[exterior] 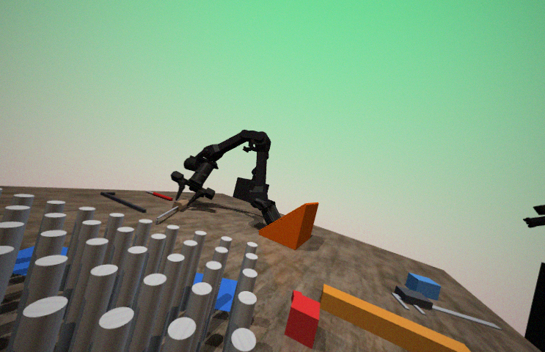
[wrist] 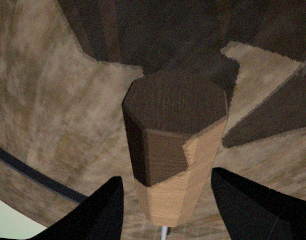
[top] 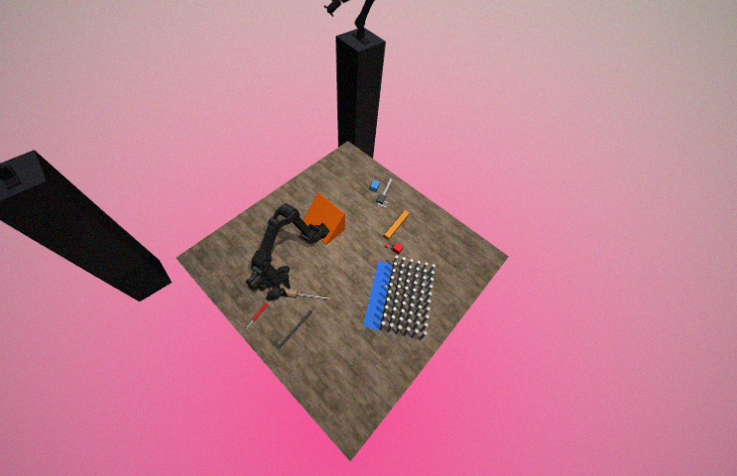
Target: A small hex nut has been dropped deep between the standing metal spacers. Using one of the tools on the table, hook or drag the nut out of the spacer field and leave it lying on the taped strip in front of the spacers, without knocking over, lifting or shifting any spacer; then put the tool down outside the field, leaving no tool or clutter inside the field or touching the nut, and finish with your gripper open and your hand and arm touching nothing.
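Bench-style robot test area, of a lab kind

We identify a test area from the square wood-grain table (top: 346, 393) (exterior: 364, 257), the black robot arm (top: 268, 238) (exterior: 261, 166) mounted on it, and two tall black pillars (top: 354, 92) (top: 76, 224) near its edges, each topped by dark jointed equipment. We also note a block of upright metal posts (top: 408, 297) (exterior: 104, 290), a blue strip (top: 375, 297) (exterior: 226, 290) and loose hand tools; we see plain color gradients around the table.

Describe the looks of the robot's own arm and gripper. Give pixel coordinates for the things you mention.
The arm (top: 269, 235) (exterior: 261, 166) is dull black all over, with chunky, angular joints and slimmer links. The gripper (top: 285, 293) (exterior: 182, 202) (wrist: 168, 180) is black too, its two fingers tapering to narrow tips.
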You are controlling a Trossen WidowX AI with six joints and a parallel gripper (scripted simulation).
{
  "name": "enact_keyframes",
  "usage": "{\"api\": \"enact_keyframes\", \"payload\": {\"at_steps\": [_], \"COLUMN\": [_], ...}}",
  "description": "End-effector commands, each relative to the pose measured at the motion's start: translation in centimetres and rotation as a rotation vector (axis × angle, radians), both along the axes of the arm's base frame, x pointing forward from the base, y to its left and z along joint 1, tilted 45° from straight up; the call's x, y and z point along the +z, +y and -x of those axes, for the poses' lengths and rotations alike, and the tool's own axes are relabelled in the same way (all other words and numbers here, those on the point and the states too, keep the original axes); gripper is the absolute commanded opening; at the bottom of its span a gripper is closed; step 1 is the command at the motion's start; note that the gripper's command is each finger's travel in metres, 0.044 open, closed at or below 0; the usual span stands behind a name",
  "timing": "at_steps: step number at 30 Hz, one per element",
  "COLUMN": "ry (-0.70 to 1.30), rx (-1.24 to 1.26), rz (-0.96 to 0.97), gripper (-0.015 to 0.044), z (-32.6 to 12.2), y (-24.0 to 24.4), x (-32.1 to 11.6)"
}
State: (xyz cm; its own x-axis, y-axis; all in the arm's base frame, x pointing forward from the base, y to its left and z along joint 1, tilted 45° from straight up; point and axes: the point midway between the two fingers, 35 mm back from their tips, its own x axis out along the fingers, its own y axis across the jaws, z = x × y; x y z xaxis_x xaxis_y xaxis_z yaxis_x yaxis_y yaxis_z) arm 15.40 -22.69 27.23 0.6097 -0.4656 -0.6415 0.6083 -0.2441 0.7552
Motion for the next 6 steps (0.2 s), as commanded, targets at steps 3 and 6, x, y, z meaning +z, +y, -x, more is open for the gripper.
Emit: {"api": "enact_keyframes", "payload": {"at_steps": [3, 6], "ry": [-0.001, -0.001], "rx": [0.0, 0.0], "rz": [0.0, 0.0], "gripper": [0.0394, 0.044], "z": [0.0, 0.0], "y": [0.03, 0.03], "x": [0.05, 0.05]}}
